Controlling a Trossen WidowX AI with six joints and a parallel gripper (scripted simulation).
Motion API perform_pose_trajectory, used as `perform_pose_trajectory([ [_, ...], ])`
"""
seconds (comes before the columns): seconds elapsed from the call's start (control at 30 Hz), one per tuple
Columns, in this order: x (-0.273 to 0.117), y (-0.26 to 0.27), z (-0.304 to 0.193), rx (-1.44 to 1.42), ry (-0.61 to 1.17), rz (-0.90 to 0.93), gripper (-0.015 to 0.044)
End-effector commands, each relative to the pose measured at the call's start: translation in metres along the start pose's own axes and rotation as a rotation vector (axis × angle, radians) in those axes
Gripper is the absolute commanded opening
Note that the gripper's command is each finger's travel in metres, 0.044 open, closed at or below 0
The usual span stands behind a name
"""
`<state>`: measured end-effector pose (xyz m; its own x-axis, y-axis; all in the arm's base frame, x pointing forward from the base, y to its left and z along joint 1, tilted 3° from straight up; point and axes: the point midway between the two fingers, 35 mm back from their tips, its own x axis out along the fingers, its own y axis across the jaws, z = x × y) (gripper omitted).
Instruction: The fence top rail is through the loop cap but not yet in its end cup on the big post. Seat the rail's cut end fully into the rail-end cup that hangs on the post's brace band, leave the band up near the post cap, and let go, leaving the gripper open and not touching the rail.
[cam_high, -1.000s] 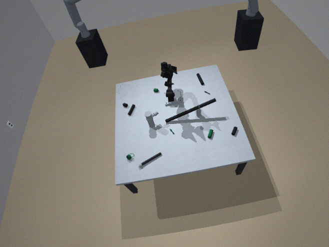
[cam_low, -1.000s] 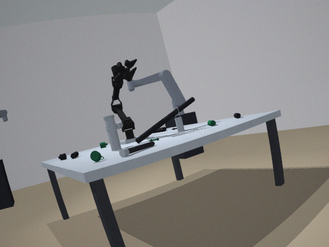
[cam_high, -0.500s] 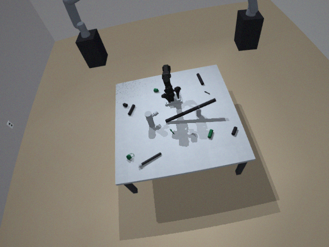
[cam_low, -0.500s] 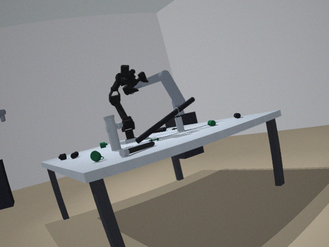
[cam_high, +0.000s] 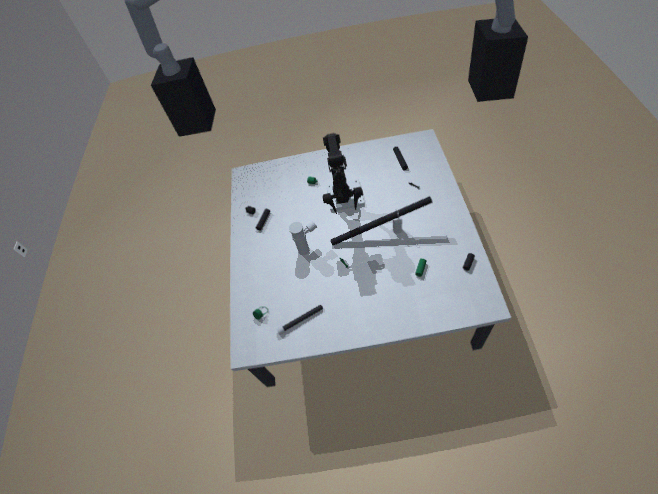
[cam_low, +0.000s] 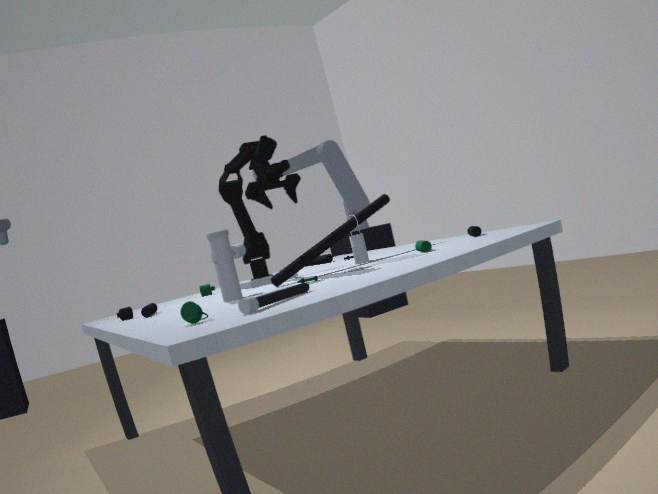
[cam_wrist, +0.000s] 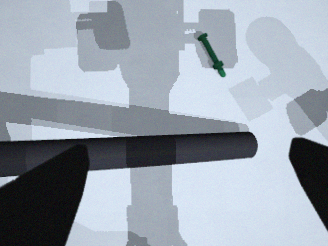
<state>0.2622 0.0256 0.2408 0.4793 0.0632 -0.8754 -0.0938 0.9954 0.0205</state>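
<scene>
The dark top rail (cam_high: 372, 225) (cam_low: 318, 249) (cam_wrist: 210, 147) slants down through the thin loop above the short grey post (cam_high: 397, 225) (cam_low: 359, 248). Its low end is at or just above the table, to the right of the big grey post (cam_high: 301, 243) (cam_low: 225, 273) and clear of it. The rail-end cup (cam_high: 311, 226) (cam_low: 238, 250) juts from the post's side, high up and empty; the band itself is hard to make out. My gripper (cam_high: 346, 210) (cam_low: 283, 204) (cam_wrist: 190, 150) is open and empty, above the rail and pointing down, without touching it.
A small green part (cam_high: 344, 262) (cam_low: 308, 279) (cam_wrist: 212, 55) lies near the rail's low end. A dark rod (cam_high: 302, 317) (cam_low: 281, 294) and a green ringed cap (cam_high: 258, 313) (cam_low: 191, 312) lie toward the front. A green cylinder (cam_high: 420, 266) (cam_low: 423, 246) lies to the right.
</scene>
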Motion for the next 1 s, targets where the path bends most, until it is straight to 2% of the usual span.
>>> perform_pose_trajectory([
  [0.0, 0.001, -0.005, 0.000, -0.044, 0.018, -0.011, 0.0440],
  [0.33, 0.008, -0.058, -0.006, -0.645, 0.112, 0.064, 0.0440],
  [0.63, 0.007, -0.113, -0.021, -1.216, 0.083, 0.192, 0.0440],
  [0.97, -0.001, -0.161, -0.041, -1.483, -0.028, 0.251, 0.0440],
])
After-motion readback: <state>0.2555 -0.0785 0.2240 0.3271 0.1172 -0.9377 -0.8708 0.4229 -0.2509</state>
